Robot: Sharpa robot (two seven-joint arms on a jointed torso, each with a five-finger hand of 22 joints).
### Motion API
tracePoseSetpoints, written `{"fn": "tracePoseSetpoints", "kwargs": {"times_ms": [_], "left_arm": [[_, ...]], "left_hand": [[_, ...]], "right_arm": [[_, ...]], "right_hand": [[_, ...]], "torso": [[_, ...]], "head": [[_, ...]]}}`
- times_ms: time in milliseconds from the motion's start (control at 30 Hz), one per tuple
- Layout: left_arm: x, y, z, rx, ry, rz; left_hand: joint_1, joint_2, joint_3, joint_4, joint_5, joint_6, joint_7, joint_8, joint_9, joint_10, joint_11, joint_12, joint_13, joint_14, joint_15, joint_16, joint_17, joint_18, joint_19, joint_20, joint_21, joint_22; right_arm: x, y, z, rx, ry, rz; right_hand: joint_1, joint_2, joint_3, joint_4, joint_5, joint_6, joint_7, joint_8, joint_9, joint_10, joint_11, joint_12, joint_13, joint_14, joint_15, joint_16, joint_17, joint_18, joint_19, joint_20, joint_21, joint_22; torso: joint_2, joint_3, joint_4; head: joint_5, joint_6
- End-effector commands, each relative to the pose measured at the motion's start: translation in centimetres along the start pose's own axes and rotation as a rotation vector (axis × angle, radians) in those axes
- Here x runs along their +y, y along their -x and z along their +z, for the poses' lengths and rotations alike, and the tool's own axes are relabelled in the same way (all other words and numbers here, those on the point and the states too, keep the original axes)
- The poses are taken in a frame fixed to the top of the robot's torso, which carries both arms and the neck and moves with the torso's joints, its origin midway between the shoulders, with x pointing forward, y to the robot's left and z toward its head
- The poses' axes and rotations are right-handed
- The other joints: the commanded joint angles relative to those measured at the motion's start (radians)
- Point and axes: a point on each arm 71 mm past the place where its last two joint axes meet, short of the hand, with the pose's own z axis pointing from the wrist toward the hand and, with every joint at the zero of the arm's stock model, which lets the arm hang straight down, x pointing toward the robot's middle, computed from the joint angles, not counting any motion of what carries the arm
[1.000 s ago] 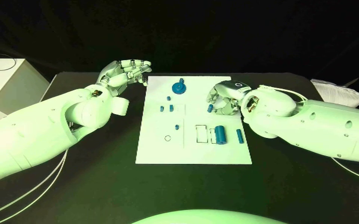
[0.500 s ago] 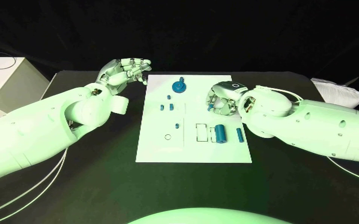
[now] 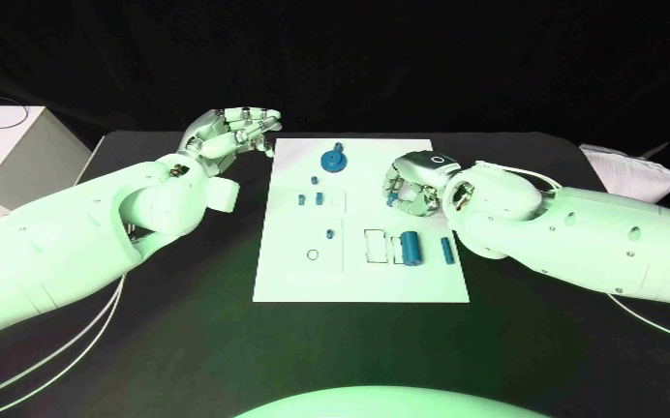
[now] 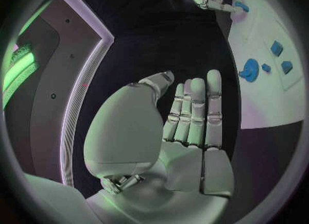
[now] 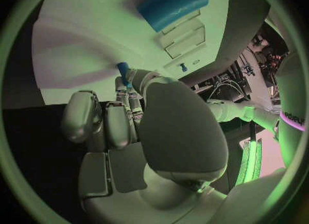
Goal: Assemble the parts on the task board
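The white task board lies mid-table. On it are a round blue part, several small blue pegs, a blue cylinder and a blue pin. My right hand hangs over the board's right side and its fingertips pinch a small blue peg. The right wrist view has that peg at the fingertips, with the cylinder beyond. My left hand hovers off the board's far left corner and holds nothing. Its fingers lie straight in the left wrist view, with the round part beside them.
A white box stands at the table's left edge and a pale cloth lies at the right edge. Empty rectangular slots sit next to the cylinder. Cables trail over the table's near left.
My right hand has stayed where it was, closing around the small blue peg, which stays in place. The left hand has barely moved.
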Motion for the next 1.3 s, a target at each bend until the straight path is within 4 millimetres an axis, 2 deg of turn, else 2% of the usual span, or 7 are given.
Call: {"fn": "tracePoseSetpoints", "kwargs": {"times_ms": [33,433,667,867,1033,1300], "left_arm": [[-0.1,-0.2,0.0,0.014,-0.005,-0.011],[0.0,-0.2,0.1,0.011,-0.004,-0.011],[0.1,-0.1,0.2,0.008,-0.004,-0.013],[0.2,-0.2,0.3,0.01,-0.003,-0.017],[0.2,-0.4,0.4,0.014,-0.003,-0.02],[0.3,-0.6,0.5,0.019,-0.002,-0.024]], "left_hand": [[0.011,-0.001,-0.006,0.003,0.005,0.002,0.007,0.006,-0.002,0.005,0.004,-0.006,-0.001,0.004,0.004,-0.005,-0.001,0.006,0.008,-0.001,-0.007,-0.001],[0.012,0.001,-0.006,0.004,0.006,0.002,0.007,0.007,-0.002,0.006,0.004,-0.006,-0.001,0.005,0.004,-0.006,-0.001,0.006,0.009,-0.001,-0.008,-0.002],[0.012,0.001,-0.006,0.004,0.006,0.002,0.007,0.007,-0.002,0.006,0.004,-0.006,-0.001,0.005,0.004,-0.006,-0.001,0.006,0.009,-0.001,-0.008,-0.002],[0.012,0.001,-0.006,0.004,0.006,0.002,0.007,0.007,-0.002,0.006,0.004,-0.006,-0.001,0.005,0.004,-0.006,-0.001,0.006,0.009,-0.001,-0.008,-0.002],[0.012,0.001,-0.006,0.004,0.006,0.002,0.007,0.007,-0.002,0.006,0.004,-0.006,-0.001,0.005,0.004,-0.006,-0.001,0.006,0.009,-0.001,-0.008,-0.002],[0.013,0.002,-0.007,0.004,0.006,0.002,0.007,0.008,-0.002,0.007,0.003,-0.007,-0.002,0.005,0.004,-0.006,-0.001,0.006,0.01,-0.001,-0.009,-0.003]], "right_arm": [[0.3,0.4,-0.2,-0.067,0.011,0.0],[0.3,1.9,-1.5,-0.169,0.011,0.049],[1.6,3.1,-2.3,-0.216,0.049,0.088],[4.1,2.9,-2.3,-0.21,0.115,0.129],[7.3,1.8,-2.0,-0.186,0.195,0.155],[11.0,-0.6,-1.5,-0.134,0.285,0.173]], "right_hand": [[-0.019,0.018,0.024,-0.016,0.016,0.002,0.0,0.013,0.036,0.053,-0.039,0.001,0.007,0.011,-0.007,0.004,-0.002,-0.009,0.001,-0.005,0.006,0.006],[-0.04,0.013,0.048,-0.04,0.02,-0.001,0.0,0.025,0.055,0.063,-0.04,-0.003,0.007,0.013,-0.008,0.007,0.002,-0.012,0.005,-0.007,0.019,0.021],[-0.044,0.012,0.052,-0.044,0.02,-0.002,0.0,0.027,0.058,0.064,-0.04,-0.004,0.007,0.013,-0.008,0.008,0.005,-0.013,0.006,-0.008,0.024,0.026],[-0.046,0.012,0.054,-0.047,0.021,-0.002,0.0,0.029,0.06,0.065,-0.04,-0.004,0.007,0.014,-0.008,0.009,0.005,-0.013,0.007,-0.008,0.024,0.028],[-0.05,0.011,0.062,-0.056,0.024,-0.006,0.001,0.031,0.065,0.064,-0.04,-0.005,0.006,0.013,-0.008,0.008,0.003,-0.013,0.006,-0.008,0.023,0.027],[-0.052,0.01,0.065,-0.059,0.025,-0.007,0.002,0.032,0.067,0.064,-0.039,-0.006,0.006,0.012,-0.008,0.007,-0.001,-0.012,0.004,-0.008,0.019,0.024]], "torso": [[0.0,0.0,0.0003],[-0.002,-0.0004,-0.002],[-0.002,-0.0002,-0.0013],[-0.001,-0.0003,-0.0015],[-0.001,-0.0007,-0.0003],[0.0,-0.0022,0.0024]], "head": [[0.001,0.0],[0.006,0.001],[0.008,0.003],[0.016,0.002],[0.022,0.001],[0.034,-0.003]]}}
